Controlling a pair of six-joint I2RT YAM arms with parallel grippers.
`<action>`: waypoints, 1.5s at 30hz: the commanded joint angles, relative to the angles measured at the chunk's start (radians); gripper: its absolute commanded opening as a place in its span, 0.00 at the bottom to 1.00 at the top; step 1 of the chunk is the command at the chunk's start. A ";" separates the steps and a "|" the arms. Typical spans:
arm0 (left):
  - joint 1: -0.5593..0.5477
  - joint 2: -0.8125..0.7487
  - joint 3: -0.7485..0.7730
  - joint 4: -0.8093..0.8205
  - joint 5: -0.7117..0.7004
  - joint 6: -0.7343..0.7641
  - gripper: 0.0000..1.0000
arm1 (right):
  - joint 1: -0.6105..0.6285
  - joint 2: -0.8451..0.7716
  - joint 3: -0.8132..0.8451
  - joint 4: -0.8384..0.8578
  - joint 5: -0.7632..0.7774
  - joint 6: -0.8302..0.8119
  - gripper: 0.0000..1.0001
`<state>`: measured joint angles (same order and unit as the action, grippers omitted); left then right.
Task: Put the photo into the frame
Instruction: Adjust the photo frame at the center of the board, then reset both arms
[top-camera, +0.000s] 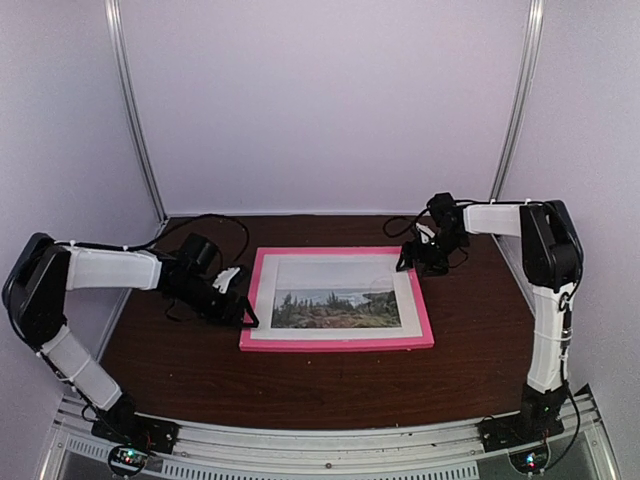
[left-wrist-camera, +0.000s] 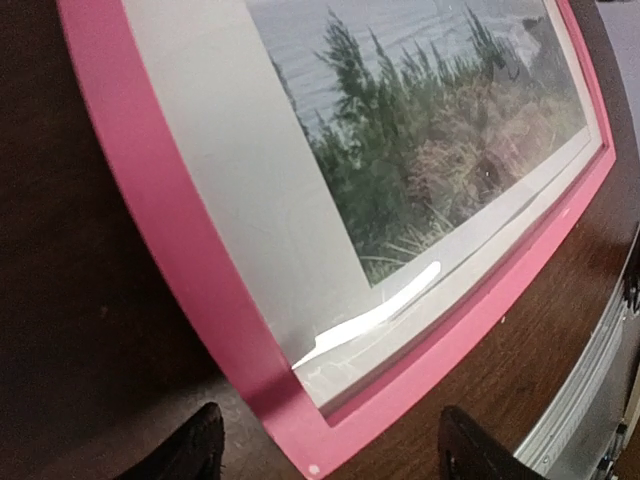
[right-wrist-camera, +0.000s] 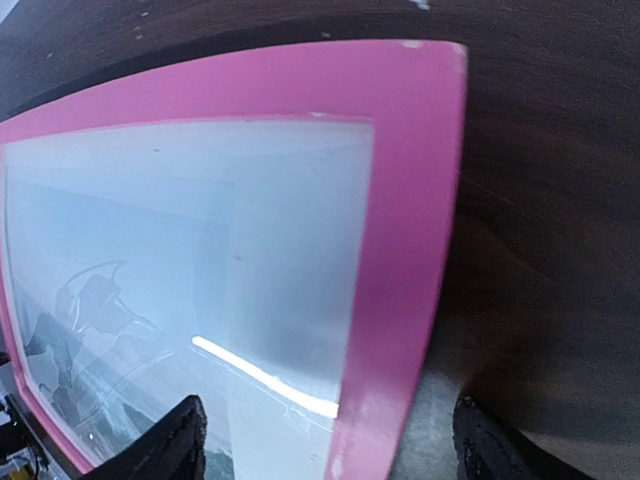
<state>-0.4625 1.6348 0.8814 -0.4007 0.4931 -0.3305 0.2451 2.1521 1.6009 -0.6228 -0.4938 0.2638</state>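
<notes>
- Top external view: the frame (top-camera: 335, 343) lies flat, pink face up, in the middle of the dark worktop (top-camera: 180, 370), with its long sides running left to right.
- Brown wood shows on all four sides of it: a broad band toward the arm bases, a narrower strip toward the back, and a margin at each end.
- Pale walls (top-camera: 330, 100) close the worktop in at the left, right and back.
- The photo (top-camera: 335, 305) sits inside the frame, picture side up, bordered by a white mat (top-camera: 330, 265).
- The left arm climbs outward from its base to an elbow at the far left, and its forearm then runs level toward the frame's left end.
- The left hand (top-camera: 240, 305) sits low at the near-left corner. In its wrist view its fingers (left-wrist-camera: 195, 450) are spread apart, with the pink corner lying between them and a gap on each side.
- The right arm stands nearly upright, and its forearm reaches left from a high elbow.
- The right hand (top-camera: 415, 258) hangs over the far-right corner. Its fingers (right-wrist-camera: 185, 445) are also spread wide, straddling a pink rail just short of that corner and gripping nothing.
</notes>
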 joint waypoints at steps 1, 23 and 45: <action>0.005 -0.180 -0.025 0.002 -0.213 -0.067 0.79 | 0.023 -0.170 -0.106 -0.009 0.229 -0.050 0.92; 0.007 -0.726 0.027 -0.205 -0.795 -0.033 0.98 | 0.222 -1.133 -0.702 0.128 0.657 -0.109 1.00; 0.007 -0.997 -0.216 -0.061 -0.819 -0.045 0.98 | 0.221 -1.380 -0.844 0.143 0.768 -0.138 1.00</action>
<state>-0.4618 0.6338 0.6746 -0.5224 -0.3191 -0.3721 0.4652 0.7780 0.7654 -0.4965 0.2413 0.1333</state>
